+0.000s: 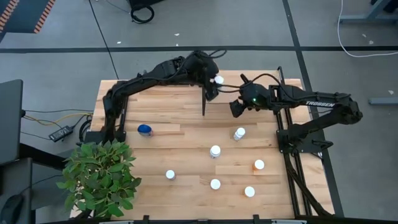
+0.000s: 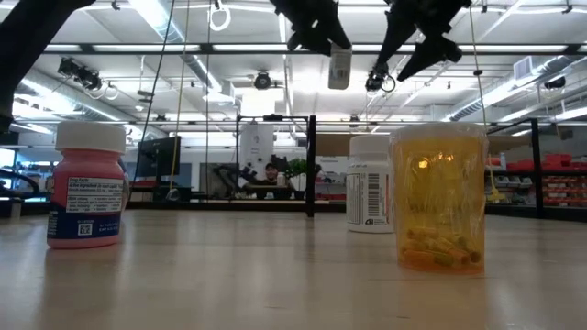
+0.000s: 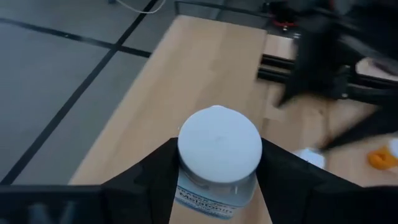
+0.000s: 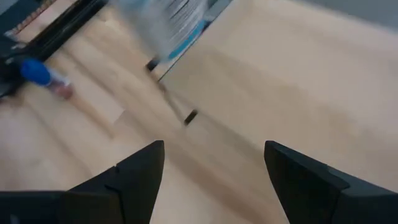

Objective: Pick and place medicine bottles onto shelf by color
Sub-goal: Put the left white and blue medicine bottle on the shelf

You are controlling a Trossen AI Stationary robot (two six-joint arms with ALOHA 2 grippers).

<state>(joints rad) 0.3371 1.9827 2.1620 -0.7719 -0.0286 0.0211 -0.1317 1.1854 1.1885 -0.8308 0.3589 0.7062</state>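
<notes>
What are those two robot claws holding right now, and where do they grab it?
The left gripper holds a white-capped medicine bottle by its body, just under the cap, lifted off the table. The right gripper is open and holds nothing.

We see the plant [image 1: 99,176] on the desk's [image 1: 161,112] near left corner. Six bottles stand across the near right half, another bottle [image 1: 145,129] lies left of them, and the shelf [image 1: 204,99] stands at the far middle, between both arms.

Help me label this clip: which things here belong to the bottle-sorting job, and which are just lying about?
Job:
- white-capped bottle in left pincer
- loose bottles on the table
- shelf
- right pincer, open, empty

Lying about:
- plant
- cables
</notes>
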